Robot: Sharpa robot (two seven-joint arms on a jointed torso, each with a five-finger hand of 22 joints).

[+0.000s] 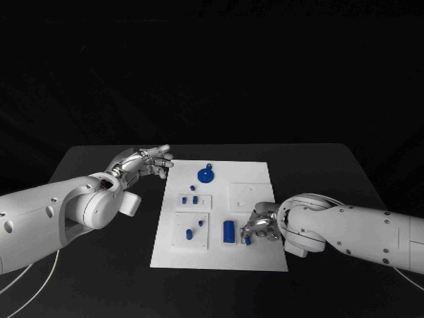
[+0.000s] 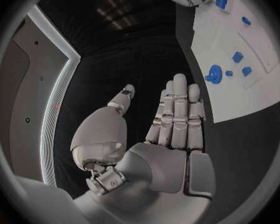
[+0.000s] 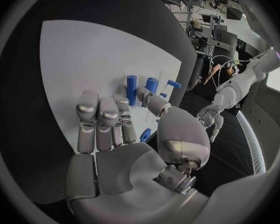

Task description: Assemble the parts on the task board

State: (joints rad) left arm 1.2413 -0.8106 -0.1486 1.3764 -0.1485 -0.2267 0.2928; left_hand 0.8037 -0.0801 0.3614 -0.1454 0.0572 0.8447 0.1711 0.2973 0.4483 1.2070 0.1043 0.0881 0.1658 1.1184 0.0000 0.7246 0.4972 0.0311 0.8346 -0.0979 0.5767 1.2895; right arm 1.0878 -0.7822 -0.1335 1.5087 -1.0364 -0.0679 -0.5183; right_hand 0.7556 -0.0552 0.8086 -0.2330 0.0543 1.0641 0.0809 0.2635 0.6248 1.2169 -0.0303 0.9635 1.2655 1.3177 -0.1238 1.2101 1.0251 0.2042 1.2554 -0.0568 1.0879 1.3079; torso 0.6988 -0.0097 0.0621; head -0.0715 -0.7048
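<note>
The white task board (image 1: 255, 182) lies in the middle of the table. On it are a round blue disc with a knob (image 1: 205, 175), several small blue parts (image 1: 189, 199) and a longer blue part (image 1: 228, 230). My right hand (image 1: 260, 225) rests over the board's near right edge and pinches a small blue part (image 1: 248, 240) between thumb and a finger; the part (image 3: 145, 134) peeks out beside the thumb (image 3: 177, 134). My left hand (image 1: 145, 161) hovers off the board's far left corner, its fingers (image 2: 177, 109) straight and holding nothing.
Two recessed square panels (image 1: 248, 195) mark the board. Black table surface (image 1: 107, 265) surrounds it on all sides. From the left wrist, the board (image 2: 239, 94) with the blue disc (image 2: 213, 74) lies beyond the fingertips.
</note>
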